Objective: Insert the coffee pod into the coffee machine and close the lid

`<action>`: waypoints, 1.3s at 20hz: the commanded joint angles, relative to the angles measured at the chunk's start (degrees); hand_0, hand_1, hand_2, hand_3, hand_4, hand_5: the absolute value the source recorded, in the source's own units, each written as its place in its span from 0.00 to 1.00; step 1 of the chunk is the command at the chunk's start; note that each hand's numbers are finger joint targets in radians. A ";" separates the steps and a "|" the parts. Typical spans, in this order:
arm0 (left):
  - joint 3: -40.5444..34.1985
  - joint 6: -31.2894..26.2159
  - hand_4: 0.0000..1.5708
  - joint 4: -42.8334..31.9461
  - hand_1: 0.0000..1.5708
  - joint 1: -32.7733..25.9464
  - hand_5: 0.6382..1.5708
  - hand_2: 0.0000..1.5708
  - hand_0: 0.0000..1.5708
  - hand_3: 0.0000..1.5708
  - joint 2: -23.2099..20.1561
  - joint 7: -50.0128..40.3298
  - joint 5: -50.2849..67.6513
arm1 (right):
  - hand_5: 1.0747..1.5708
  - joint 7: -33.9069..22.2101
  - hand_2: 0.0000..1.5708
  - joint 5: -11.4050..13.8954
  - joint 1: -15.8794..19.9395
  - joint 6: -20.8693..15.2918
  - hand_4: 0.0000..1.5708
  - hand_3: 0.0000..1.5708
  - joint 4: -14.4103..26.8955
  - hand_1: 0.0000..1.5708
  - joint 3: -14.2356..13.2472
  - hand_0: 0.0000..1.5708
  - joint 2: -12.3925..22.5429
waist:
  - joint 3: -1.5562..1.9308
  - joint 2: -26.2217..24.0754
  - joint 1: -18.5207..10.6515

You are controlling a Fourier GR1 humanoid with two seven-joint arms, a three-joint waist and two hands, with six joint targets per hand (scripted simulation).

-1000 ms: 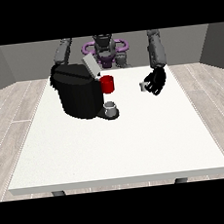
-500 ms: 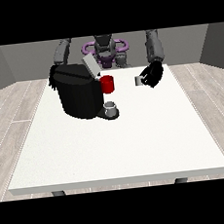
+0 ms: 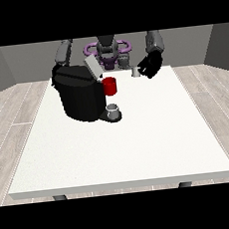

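A black coffee machine point(image 3: 79, 97) stands on the white table point(image 3: 120, 146) at the view's left, its grey lid point(image 3: 92, 67) tilted up and open. It has a red part point(image 3: 110, 86) on its front and a small grey cup point(image 3: 113, 109) on its drip base. The hand at the view's right point(image 3: 149, 65) is lifted above the table's far edge, with its fingers curled round a small white coffee pod point(image 3: 136, 71). At the view's left an arm point(image 3: 63, 52) shows above the machine; its black hand is partly hidden behind the machine.
The robot's torso point(image 3: 108, 52) with a purple ring stands behind the table's far edge. A wood-look floor point(image 3: 11, 112) surrounds the table. The table's near half spreads towards the camera.
The hand at the view's right has lifted and moved left towards the machine, carrying the white pod with it. The machine and the cup have not moved.
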State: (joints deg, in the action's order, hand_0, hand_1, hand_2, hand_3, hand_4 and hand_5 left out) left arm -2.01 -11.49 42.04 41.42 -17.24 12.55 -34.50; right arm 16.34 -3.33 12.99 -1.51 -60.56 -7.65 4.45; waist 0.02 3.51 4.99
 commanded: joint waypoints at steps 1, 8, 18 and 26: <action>-1.50 0.17 0.36 0.48 0.76 -0.20 1.00 0.80 0.76 0.83 1.40 -1.57 0.99 | 1.00 0.16 0.00 0.42 0.36 -0.48 0.17 0.00 -0.72 0.00 1.17 0.00 -0.84 | -0.02 0.28 0.87; -0.38 -2.77 0.40 3.54 0.93 4.38 1.00 0.93 0.93 0.89 1.99 -6.28 -0.08 | 1.00 -1.28 0.00 0.58 0.53 -0.81 0.20 0.00 -2.19 0.00 1.41 0.00 -0.25 | -0.02 -0.83 2.72; -3.33 -2.86 0.40 6.40 0.96 12.52 1.00 0.94 0.96 0.72 6.12 -14.33 3.49 | 1.00 2.97 0.00 -1.37 2.47 2.36 0.12 0.00 0.47 0.00 -0.71 0.00 1.73 | 0.01 2.54 3.42; -9.04 1.76 0.40 0.03 0.91 16.37 1.00 0.93 0.91 0.84 -0.45 -12.79 3.97 | 1.00 -0.06 0.00 -0.12 3.12 4.49 0.01 0.00 -7.32 0.00 4.00 0.00 0.87 | -0.02 8.91 10.41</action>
State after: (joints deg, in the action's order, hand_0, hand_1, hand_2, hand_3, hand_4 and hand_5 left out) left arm -9.74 -12.73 43.87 55.97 -16.86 0.00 -30.13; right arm 15.78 -4.79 16.03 2.56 -65.78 -5.95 6.11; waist -0.01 9.71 13.16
